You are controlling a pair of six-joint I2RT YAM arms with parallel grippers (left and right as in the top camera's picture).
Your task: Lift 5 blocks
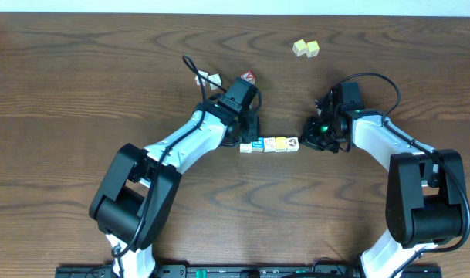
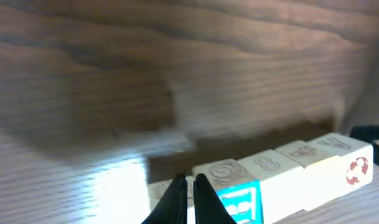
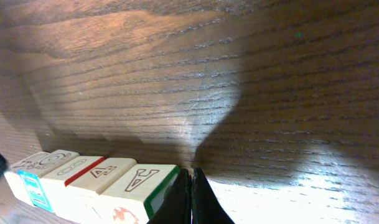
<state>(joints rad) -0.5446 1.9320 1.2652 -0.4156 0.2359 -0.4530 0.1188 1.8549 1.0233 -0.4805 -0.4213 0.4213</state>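
Five small blocks (image 1: pixel 269 144) form one tight row at the table's middle: a white one, a blue-faced one (image 1: pixel 258 144), a cream one, a yellow one (image 1: pixel 281 144) and a white one with a red mark (image 1: pixel 292 143). My left gripper (image 1: pixel 246 138) is shut, with its tips raised near the row's left end. In the left wrist view these tips (image 2: pixel 190 186) stand before the blue-faced block (image 2: pixel 242 199). My right gripper (image 1: pixel 305 140) is also shut and meets the right end. Its tips (image 3: pixel 191 186) touch the green-edged end block (image 3: pixel 139 183). The row rests on the table.
A pale yellow-green pair of cubes (image 1: pixel 306 49) lies at the back right. A red-topped cube (image 1: pixel 248 77) and two white cubes (image 1: pixel 207 79) sit behind my left arm. Both arm bases stand at the front edge.
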